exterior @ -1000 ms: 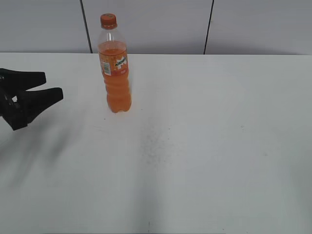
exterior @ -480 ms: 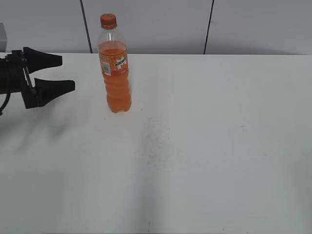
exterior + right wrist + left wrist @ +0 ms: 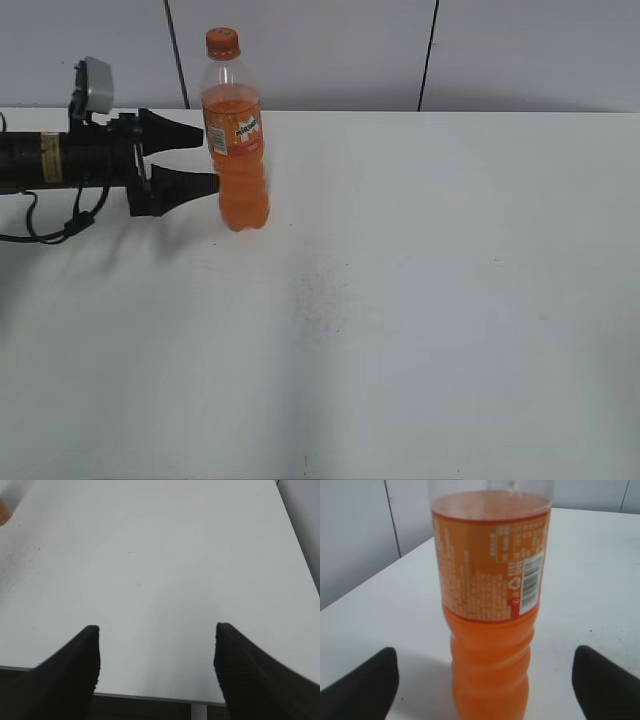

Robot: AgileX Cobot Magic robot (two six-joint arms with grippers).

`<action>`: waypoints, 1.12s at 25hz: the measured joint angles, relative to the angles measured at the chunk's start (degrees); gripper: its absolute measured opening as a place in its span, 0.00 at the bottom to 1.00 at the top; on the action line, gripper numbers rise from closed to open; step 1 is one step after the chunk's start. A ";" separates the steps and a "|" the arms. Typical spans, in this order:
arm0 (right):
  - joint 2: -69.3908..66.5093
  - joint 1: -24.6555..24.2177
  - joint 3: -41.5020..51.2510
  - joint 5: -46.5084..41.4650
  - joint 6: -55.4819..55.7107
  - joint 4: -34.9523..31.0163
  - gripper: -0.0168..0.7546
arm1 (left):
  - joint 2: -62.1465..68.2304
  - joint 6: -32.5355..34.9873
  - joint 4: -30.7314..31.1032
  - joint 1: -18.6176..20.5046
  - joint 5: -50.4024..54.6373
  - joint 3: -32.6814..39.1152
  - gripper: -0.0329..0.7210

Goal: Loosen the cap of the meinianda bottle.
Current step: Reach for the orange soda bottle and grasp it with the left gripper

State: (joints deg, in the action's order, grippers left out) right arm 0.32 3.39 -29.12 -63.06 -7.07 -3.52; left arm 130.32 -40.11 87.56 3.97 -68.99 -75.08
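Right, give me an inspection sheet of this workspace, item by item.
Surface: white table, faint dark specks near the middle.
Job's things: meinianda bottle upright at the back left, orange liquid inside; cap on the neck.
Clutter: nothing seen.
Grippers: left tool open, level at the bottle's body, its fingers to either side in the left wrist view, not clamped. Right tool open over bare table at the near edge.
Cables: black cable looping under the left arm.
Surroundings: grey wall panels with dark seams.
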 joint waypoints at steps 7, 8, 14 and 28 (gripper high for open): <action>0.00 0.00 0.00 0.00 0.00 0.00 0.71 | 5.76 -3.83 0.19 -5.21 0.00 -8.66 0.85; 0.00 0.00 0.00 0.00 0.00 0.00 0.71 | 6.39 -4.39 0.19 -5.67 0.00 -9.56 0.84; 0.00 0.00 0.00 0.00 0.00 0.00 0.71 | 8.07 -6.00 0.11 -6.41 -0.01 -11.98 0.80; 0.00 0.00 0.00 0.00 0.00 0.00 0.71 | 8.31 -8.13 0.75 -6.47 -0.01 -12.64 0.59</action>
State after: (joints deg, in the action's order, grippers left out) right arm 0.32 3.39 -29.12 -63.06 -7.07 -3.52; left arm 138.63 -48.24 88.32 -2.50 -69.00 -87.72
